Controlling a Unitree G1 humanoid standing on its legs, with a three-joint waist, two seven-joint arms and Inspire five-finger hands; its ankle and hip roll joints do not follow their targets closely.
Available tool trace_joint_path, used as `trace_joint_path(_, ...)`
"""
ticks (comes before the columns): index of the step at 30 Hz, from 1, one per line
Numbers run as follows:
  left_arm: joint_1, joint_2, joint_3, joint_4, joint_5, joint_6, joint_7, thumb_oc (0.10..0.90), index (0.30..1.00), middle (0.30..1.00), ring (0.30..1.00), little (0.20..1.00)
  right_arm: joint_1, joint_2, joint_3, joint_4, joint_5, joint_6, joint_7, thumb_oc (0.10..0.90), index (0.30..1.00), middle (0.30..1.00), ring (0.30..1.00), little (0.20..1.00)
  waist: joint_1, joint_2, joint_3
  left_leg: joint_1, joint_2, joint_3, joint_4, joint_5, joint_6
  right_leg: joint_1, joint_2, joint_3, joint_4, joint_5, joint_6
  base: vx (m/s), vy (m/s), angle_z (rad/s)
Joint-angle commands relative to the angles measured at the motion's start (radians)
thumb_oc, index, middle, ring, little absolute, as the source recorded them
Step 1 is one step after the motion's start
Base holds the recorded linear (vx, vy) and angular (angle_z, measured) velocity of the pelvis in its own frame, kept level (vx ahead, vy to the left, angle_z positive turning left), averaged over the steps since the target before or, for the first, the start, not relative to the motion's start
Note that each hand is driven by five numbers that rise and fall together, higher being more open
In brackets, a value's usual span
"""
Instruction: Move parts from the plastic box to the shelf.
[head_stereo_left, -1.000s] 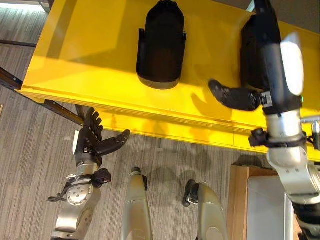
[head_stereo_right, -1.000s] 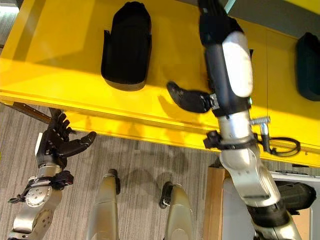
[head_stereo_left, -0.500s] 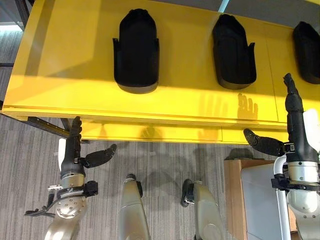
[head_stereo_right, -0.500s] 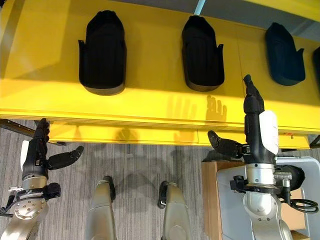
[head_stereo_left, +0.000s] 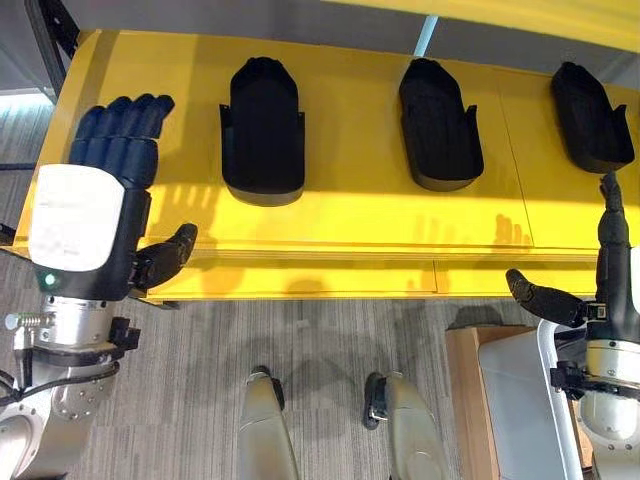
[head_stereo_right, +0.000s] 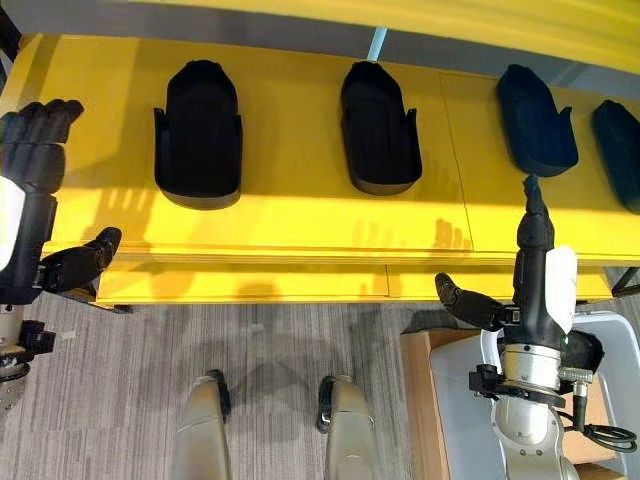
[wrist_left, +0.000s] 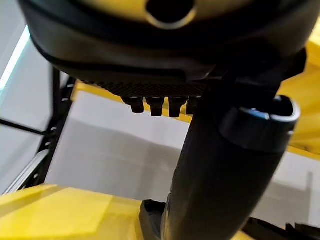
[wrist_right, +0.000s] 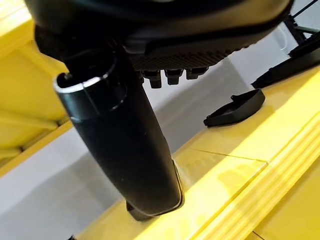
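Left hand risen over shelf, fingers straight, empty

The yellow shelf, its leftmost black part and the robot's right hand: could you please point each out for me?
Shelf (head_stereo_left: 360, 215), left eye view, bare top near the front edge.
Leftmost part (head_stereo_left: 262, 130), left eye view, its middle.
Right hand (head_stereo_right: 530, 275), right eye view, back of the palm.
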Motion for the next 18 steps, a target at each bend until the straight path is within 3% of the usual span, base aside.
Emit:
trace_joint_path(1,-0.077,0.017,0.018,-0.047,0.070,-0.004,0.032,0.900,1.000,1.000,1.000,1.000,-0.063,-0.020,-0.088,-0.016,-0.007,-0.040,-0.088,0.900,1.000,1.000,1.000,1.000,-0.017,0.025,-0.064,0.044,0.074,-0.019,-0.045,0.018,-0.020,0.057,-0.005,0.039,-0.045,-0.005,0.006,0.00,0.000,0.00)
trace_joint_path(18,-0.166,-0.030,-0.075,-0.081,0.060,0.001,-0.051,0.900,1.000,1.000,1.000,1.000,-0.080,0.015,-0.085,-0.021,-0.030,0.007,-0.095,0.900,1.000,1.000,1.000,1.000,-0.026,0.022,-0.059,0.044,0.076,-0.013,-0.041,0.017,-0.020,0.051,0.001,0.054,-0.043,-0.003,0.005,0.00,-0.001,-0.01)
